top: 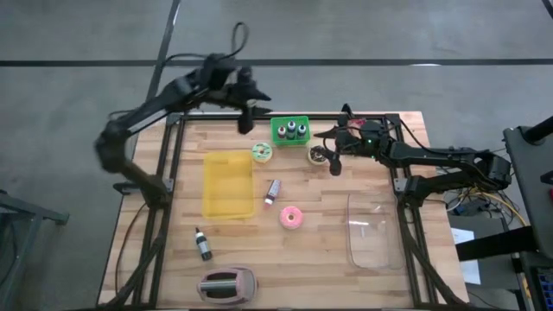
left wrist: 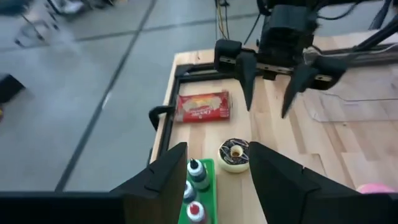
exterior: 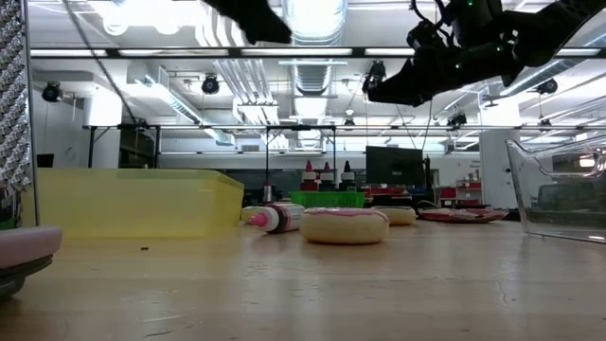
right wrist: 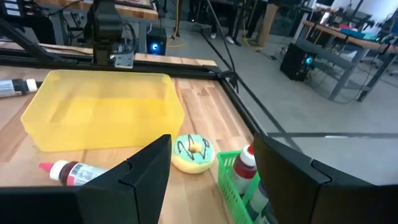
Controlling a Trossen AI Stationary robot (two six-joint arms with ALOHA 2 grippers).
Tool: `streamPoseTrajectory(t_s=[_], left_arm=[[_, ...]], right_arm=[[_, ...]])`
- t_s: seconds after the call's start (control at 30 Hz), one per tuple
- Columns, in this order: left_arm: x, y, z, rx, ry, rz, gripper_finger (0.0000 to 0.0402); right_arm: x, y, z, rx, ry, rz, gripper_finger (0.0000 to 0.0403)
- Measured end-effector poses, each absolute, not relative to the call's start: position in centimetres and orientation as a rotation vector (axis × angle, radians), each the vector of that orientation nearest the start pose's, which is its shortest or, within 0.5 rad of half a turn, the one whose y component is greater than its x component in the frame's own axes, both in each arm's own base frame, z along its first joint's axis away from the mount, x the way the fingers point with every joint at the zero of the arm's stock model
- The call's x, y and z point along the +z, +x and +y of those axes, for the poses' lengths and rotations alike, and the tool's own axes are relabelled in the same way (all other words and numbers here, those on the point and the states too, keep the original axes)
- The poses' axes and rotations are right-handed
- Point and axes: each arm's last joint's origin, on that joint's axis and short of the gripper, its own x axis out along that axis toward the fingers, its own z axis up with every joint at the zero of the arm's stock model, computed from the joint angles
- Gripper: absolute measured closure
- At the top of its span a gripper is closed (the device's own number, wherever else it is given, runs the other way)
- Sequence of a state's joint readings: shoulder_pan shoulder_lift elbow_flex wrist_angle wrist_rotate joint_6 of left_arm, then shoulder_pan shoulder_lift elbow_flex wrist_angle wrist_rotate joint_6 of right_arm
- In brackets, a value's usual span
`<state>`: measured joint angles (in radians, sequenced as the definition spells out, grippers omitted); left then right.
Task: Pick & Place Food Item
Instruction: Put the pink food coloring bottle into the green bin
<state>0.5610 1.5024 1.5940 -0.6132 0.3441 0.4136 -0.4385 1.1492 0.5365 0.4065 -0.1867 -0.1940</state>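
Observation:
Three donuts lie flat on the wooden table: a green-iced one (top: 262, 152) (right wrist: 193, 152), a chocolate one (top: 318, 155) (left wrist: 234, 154) and a pink one (top: 292, 217) (exterior: 344, 225). A red snack packet (left wrist: 203, 106) lies near the far edge. My left gripper (top: 247, 117) (left wrist: 217, 180) hangs open and high over the far edge, left of the green bottle rack (top: 289, 130), with nothing between its fingers. My right gripper (top: 334, 160) (left wrist: 267, 93) stands open in the air just right of the chocolate donut, touching nothing.
A yellow bin (top: 228, 184) sits left of centre, a clear container (top: 373, 231) at the right. A pink-capped bottle (top: 272, 191) lies beside the bin, and a dark bottle (top: 203, 244) lies near the front left. A pink appliance (top: 227, 284) stands at the near edge.

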Motion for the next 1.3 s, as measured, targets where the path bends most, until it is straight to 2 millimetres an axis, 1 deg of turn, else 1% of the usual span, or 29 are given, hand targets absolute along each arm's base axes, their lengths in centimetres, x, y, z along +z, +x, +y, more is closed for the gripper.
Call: streamPoseTrajectory(t_s=[0.17,0.37,0.43,0.57,0.73,0.9,1.0,1.17,1.3], left_arm=[[37.2,23.3,13.5,0.158,0.198,0.392,0.0227],[33.2,18.5,10.5,0.191,0.173,0.279,0.0227],[31.9,17.2,9.7,0.200,0.159,0.251,0.0227],[29.4,15.4,8.6,0.216,0.143,0.182,0.0227],[26.5,14.1,7.7,0.223,0.113,0.142,0.0227],[24.1,13.5,7.4,0.231,0.095,0.136,0.0227],[23.1,13.4,7.4,0.245,0.095,0.140,0.0227],[22.2,13.3,7.3,0.245,0.099,0.141,0.0227],[21.2,13.2,7.3,0.246,0.117,0.119,0.0227]], right_arm=[[23.0,22.0,-9.7,-0.213,-0.116,0.249,0.0179],[22.6,22.4,-9.0,-0.128,-0.082,0.261,0.0179],[22.4,23.0,-8.8,-0.108,-0.070,0.292,0.0179],[21.9,25.3,-8.6,-0.063,-0.052,0.344,0.0179],[21.4,29.3,-8.1,0.014,-0.061,0.455,0.0179],[21.5,32.4,-7.3,0.095,-0.099,0.543,0.0179],[21.8,33.9,-6.8,0.149,-0.108,0.588,0.0179],[22.5,36.0,-5.7,0.254,-0.115,0.667,0.0179],[22.5,37.4,-4.8,0.304,-0.136,0.727,0.0179]])
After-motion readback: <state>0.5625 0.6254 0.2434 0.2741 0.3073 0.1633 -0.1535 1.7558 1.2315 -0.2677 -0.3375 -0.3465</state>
